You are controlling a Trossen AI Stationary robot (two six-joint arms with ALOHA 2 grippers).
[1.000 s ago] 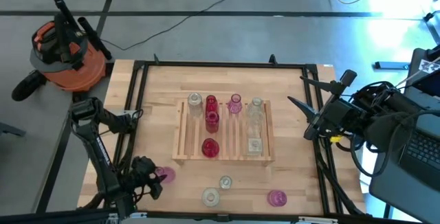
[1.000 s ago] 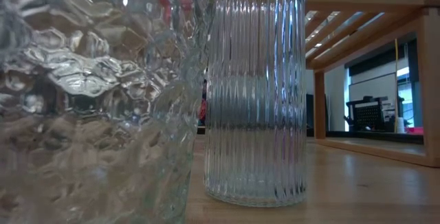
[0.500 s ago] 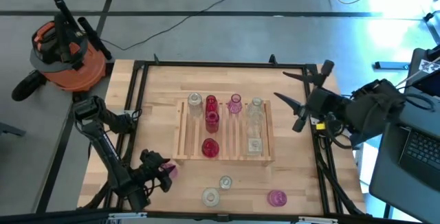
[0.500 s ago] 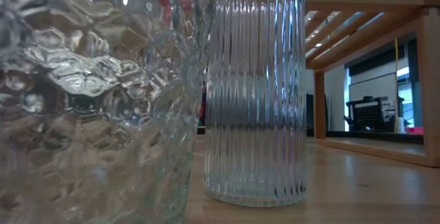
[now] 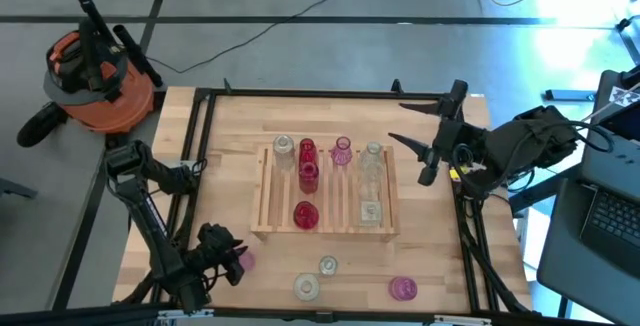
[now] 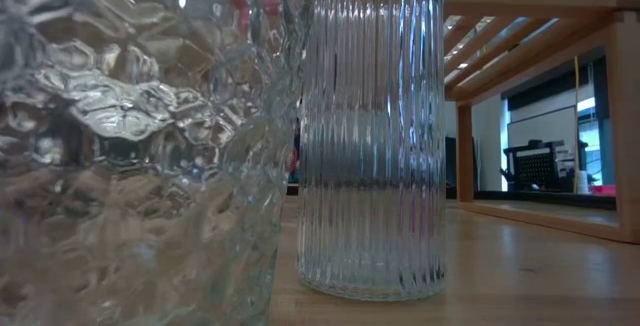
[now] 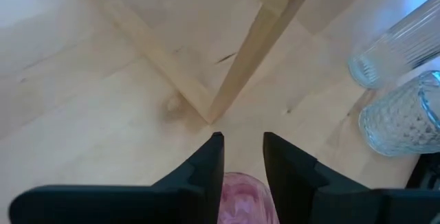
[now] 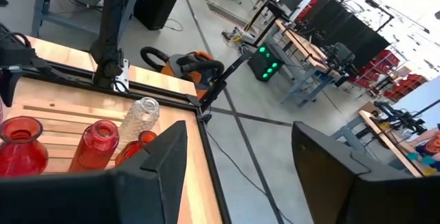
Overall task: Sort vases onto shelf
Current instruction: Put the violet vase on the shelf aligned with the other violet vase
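The shelf (image 5: 262, 198) of pale slats lies mid-table and carries several red, pink and clear vases, among them a red one (image 5: 306, 214) and a clear one (image 5: 372, 156). Two clear vases (image 5: 328, 265) (image 5: 306, 286) and a pink one (image 5: 402, 288) stand on the table by the near edge. My left gripper (image 5: 228, 262) is at the near left, shut on another pink vase (image 5: 244, 259). My right gripper (image 5: 408, 158) hangs open, high over the shelf's right end, holding nothing. My left gripper has the pink vase's neck pinched between its two fingers (image 7: 206, 169). The fingers slant down at it from the table's near left. The glass fills the gap between them. Its base is hidden, so I cannot tell whether it rests on the table.
An orange vacuum (image 5: 98, 74) stands on the floor beyond the far left corner. In the low view a dimpled clear vase (image 6: 130, 146) and a ribbed clear vase (image 6: 370, 136) fill the picture. The shelf's near left corner (image 7: 213, 110) lies just ahead of my left fingers.
My right gripper has swung from over the table's right edge toward the shelf, leftward and a little toward the far edge, turning as it went, and has stayed open.
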